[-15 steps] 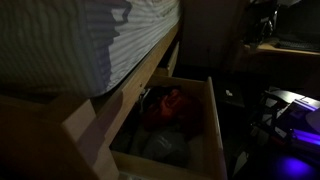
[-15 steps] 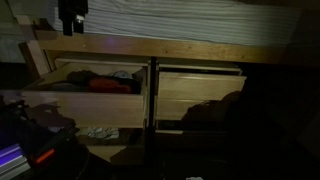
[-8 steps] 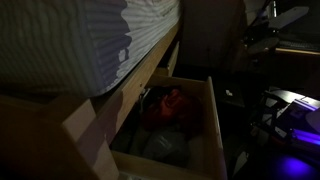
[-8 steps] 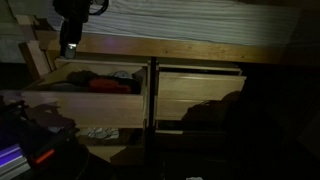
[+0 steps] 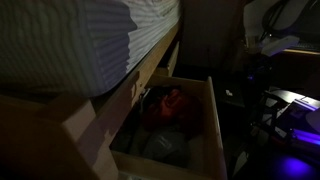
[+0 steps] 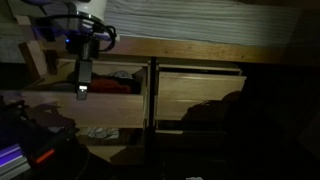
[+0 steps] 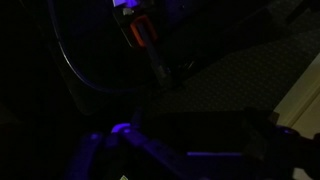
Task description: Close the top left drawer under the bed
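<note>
The top left drawer (image 6: 85,105) under the bed stands pulled out, its light wooden front facing the room. It also shows from the side in an exterior view (image 5: 215,120). Red clothing (image 6: 108,86) and other cloth lie inside it (image 5: 172,105). My gripper (image 6: 83,88) hangs from the arm above the drawer's left part, pointing down at the drawer front's top edge. The room is too dark to tell whether its fingers are open or shut. Part of the arm (image 5: 270,30) shows at the upper right. The wrist view is almost black.
The striped mattress (image 5: 70,40) overhangs the drawers. The top right drawer (image 6: 200,95) sits pushed in further. A lower drawer (image 6: 100,135) holds cloth. A device with purple light (image 5: 295,165) stands beside the open drawer; a red-orange object (image 7: 143,30) shows in the wrist view.
The arm has come down from above the mattress edge to the open drawer's front, and its shadow has moved across the mattress. The drawer has not moved.
</note>
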You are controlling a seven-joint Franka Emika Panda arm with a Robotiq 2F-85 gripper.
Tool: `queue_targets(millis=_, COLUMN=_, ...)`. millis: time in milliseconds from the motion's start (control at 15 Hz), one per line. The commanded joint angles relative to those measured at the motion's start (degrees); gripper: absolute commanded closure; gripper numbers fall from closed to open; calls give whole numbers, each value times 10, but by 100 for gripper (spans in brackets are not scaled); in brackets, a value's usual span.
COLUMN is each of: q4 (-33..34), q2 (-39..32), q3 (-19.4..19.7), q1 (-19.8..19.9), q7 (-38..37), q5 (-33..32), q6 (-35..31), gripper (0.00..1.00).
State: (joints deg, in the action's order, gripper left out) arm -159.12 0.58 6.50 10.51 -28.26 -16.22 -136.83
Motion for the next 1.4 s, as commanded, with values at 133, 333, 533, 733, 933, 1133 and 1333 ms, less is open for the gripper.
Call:
queue_targets(millis=133, q4=6, q2=-23, q3=17, q1=-9, q7=1, q5=-1, q6=-11, gripper=0)
queue_targets(millis=333, q4=17, q2=-48, q3=14, q1=-11, q7=-23, q5=6, q6=-38, gripper=0)
queue_targets(millis=533, q4=39, q2=-149, q3=29, q1=-14, q7=-111, q5=-18, q6=-166, gripper=0)
queue_targets(millis=733, q4=48, q2=-226, q3=76, q1=-62, q7=-175, q5=-46, q6=-301, gripper=0)
queue_targets(millis=933, q4=36, q2=-227, q3=94, q1=-96, q7=-118, q5=36, q6=-325, gripper=0)
queue_targets(millis=1133, q4=44, q2=-250, q3=100, q1=-119, q7=-100, q5=78, q6=-333, gripper=0)
queue_targets(millis=1333, q4=44, q2=-245, q3=104, q1=-122, q7=-100, q5=78, q6=-333, gripper=0)
